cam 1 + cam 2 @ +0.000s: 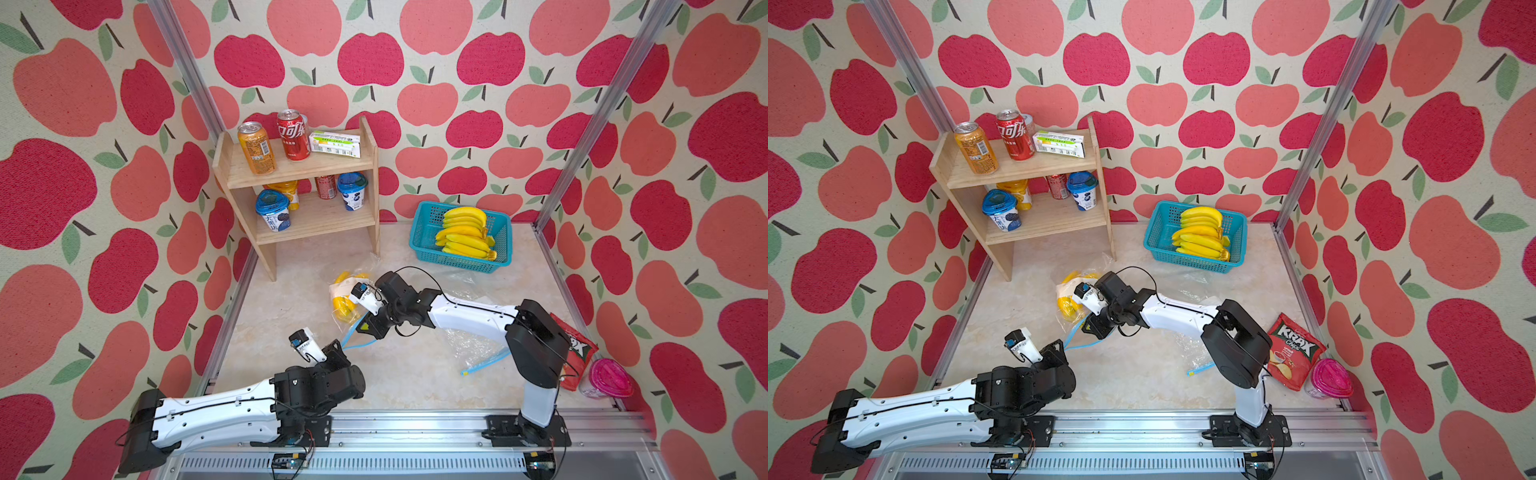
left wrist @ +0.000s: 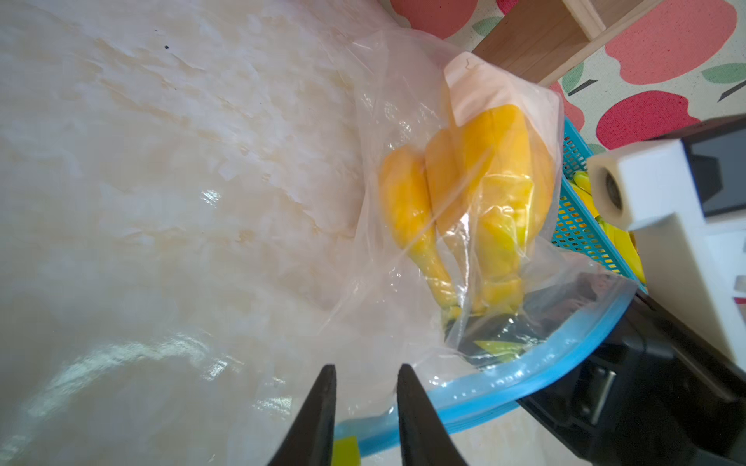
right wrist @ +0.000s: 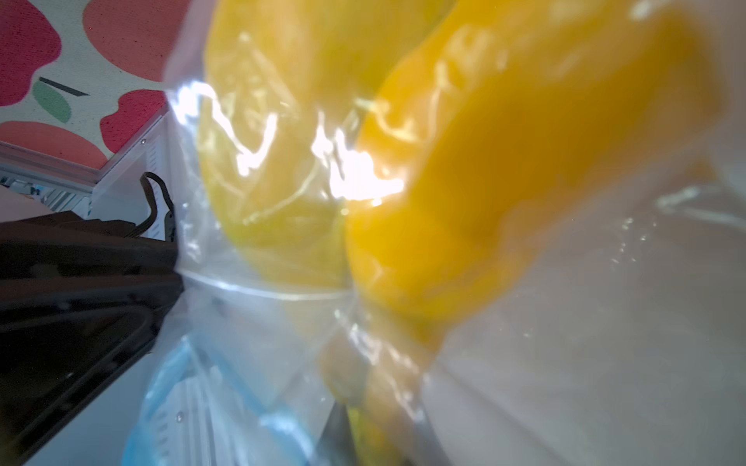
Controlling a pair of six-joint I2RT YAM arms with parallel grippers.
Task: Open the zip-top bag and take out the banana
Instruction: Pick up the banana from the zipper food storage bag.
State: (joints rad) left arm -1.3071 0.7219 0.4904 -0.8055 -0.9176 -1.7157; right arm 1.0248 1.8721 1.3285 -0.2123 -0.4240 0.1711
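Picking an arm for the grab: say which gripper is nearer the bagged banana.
Right. The right gripper sits at the mouth of the zip-top bag, beside the banana; the left gripper is at the blue zip strip, farther off.

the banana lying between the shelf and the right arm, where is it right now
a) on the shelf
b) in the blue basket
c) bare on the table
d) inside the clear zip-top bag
d: the banana is seen through the wrinkled clear plastic of the zip-top bag, which lies on the table.
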